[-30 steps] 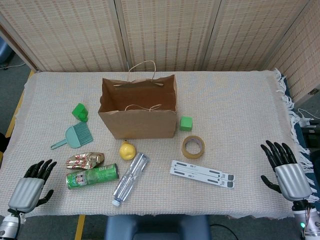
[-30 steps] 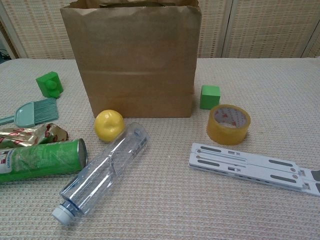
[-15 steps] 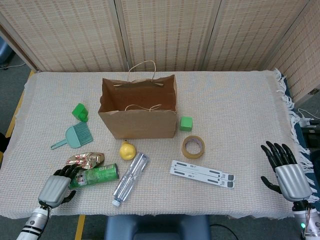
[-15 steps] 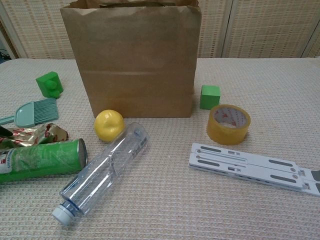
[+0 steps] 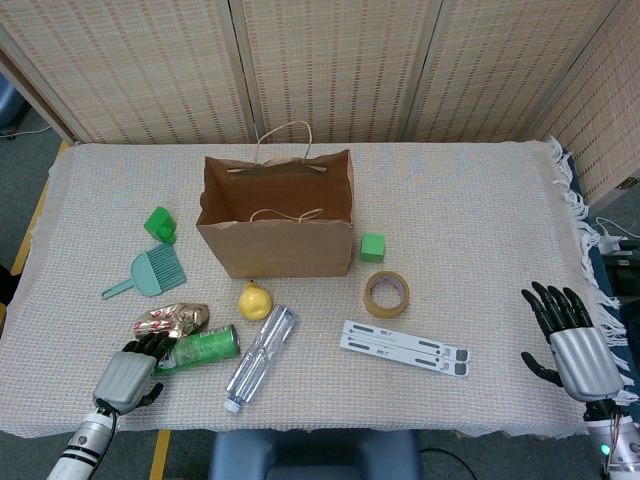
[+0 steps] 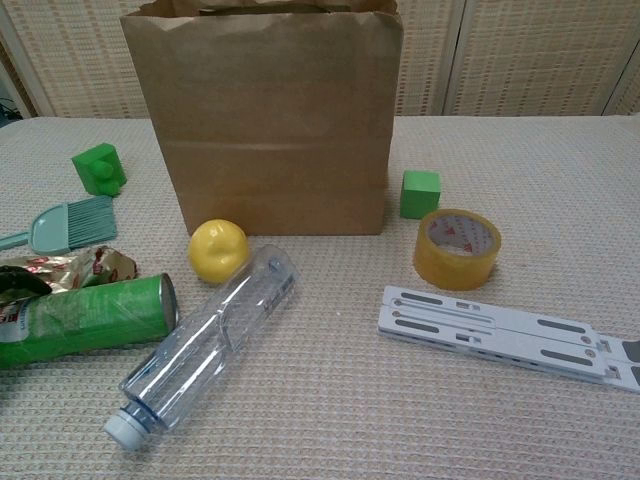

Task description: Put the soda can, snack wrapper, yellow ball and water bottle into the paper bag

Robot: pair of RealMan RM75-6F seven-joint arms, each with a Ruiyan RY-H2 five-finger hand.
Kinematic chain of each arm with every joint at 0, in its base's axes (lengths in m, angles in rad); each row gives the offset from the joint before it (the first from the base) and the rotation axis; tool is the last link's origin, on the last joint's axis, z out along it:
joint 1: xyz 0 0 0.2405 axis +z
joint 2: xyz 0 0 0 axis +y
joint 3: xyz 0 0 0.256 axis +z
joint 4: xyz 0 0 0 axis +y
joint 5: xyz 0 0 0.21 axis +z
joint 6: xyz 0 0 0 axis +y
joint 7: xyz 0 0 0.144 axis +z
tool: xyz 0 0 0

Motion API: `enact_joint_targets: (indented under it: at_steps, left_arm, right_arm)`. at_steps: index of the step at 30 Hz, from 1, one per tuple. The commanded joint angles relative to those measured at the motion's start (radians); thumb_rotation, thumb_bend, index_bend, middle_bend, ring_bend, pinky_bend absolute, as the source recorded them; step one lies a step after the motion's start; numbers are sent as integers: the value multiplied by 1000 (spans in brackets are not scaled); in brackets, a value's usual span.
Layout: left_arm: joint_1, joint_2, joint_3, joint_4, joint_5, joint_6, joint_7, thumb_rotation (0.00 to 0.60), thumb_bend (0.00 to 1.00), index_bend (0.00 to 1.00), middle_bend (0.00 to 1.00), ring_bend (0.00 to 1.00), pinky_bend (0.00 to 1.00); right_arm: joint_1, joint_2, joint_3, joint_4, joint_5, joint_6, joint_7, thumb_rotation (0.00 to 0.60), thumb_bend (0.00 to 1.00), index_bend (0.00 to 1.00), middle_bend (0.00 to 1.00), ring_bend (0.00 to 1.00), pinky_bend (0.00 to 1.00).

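The green aluminium soda can (image 5: 197, 349) lies on its side on the cloth-covered worktop (image 5: 470, 230), at about 7 o'clock from the open brown paper bag (image 5: 277, 222). The left hand (image 5: 130, 373) covers the can's base end with its dark fingers (image 5: 152, 346) curled onto it. I cannot tell if the grip is already firm or only a touch. The can is not lifted yet, and nothing shows inside the bag.

The shiny gold snack wrapper (image 5: 171, 320) lies touching the can at its 12 o'clock side. The small yellow ball (image 5: 255, 300) sits just in front of the bag, and the clear plastic water bottle (image 5: 260, 356) lies just beside the can at its 3 o'clock end.

I think there are several risks here. A round can held only at one end may roll or slip out of the fingers when it rises. The fingers may also catch the wrapper and drag it along. If the can swings, it may knock the bottle, and the bottle could roll toward the near edge of the worktop. The light bag may tip or slide if the can hits its rim.

The right hand (image 5: 572, 347) rests at 4 o'clock, well apart, with fingers spread and holding nothing.
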Motion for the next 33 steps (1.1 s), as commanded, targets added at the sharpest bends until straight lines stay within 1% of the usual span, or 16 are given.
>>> enact_joint_targets:
  at_steps: [1,7,11,16,20,22,26,27,29,31,32,33]
  left_arm:
    - [-15,-18,-9,-4,-20,-7,25,600,347,91,44,70,210]
    - [-36,-64,-19,-27,-58,2,99,600,341,58,24,45,198]
    - [-49,-89,-15,-56,-114,3,181,600,332,33,1,18,179]
    - [-68,-122,-16,-59,-164,8,242,600,330,27,0,13,172]
    - [-87,-159,-32,-30,-203,17,271,600,330,67,22,56,210]
    - [-96,-171,-41,-19,-219,20,279,600,339,95,54,91,241]
    - [-114,-190,-52,4,-246,29,298,600,352,122,97,138,306]
    - [-117,-192,-52,7,-247,32,301,600,362,139,127,168,337]
    - [-119,-197,-50,16,-240,47,302,600,396,205,220,255,421]
    - [-117,-201,-47,22,-224,63,294,600,468,373,419,448,598]
    - [-114,-199,-43,22,-214,73,286,600,502,454,509,532,667]
    - [-111,-195,-40,19,-206,81,280,600,528,510,569,588,707]
  right_arm:
    - [0,-1,0,-1,1,-1,-2,600,128,0,0,0,0]
    - [1,0,1,-5,5,-5,-4,600,128,0,0,0,0]
    - [1,2,0,-5,5,-4,0,600,127,0,0,0,0]
    - [1,3,-1,-5,4,-6,4,600,128,0,0,0,0]
    - [2,4,-2,-7,4,-8,6,600,128,0,0,0,0]
    - [1,4,-2,-7,4,-8,7,600,128,0,0,0,0]
    - [2,4,-1,-8,5,-9,10,600,128,0,0,0,0]
    - [2,4,-1,-8,6,-9,11,600,128,0,0,0,0]
    - [2,4,0,-9,6,-9,11,600,128,0,0,0,0]
    - [2,3,0,-9,4,-7,13,600,128,0,0,0,0]
    - [2,3,0,-7,4,-6,15,600,128,0,0,0,0]
    - [2,3,0,-7,3,-6,17,600,128,0,0,0,0]
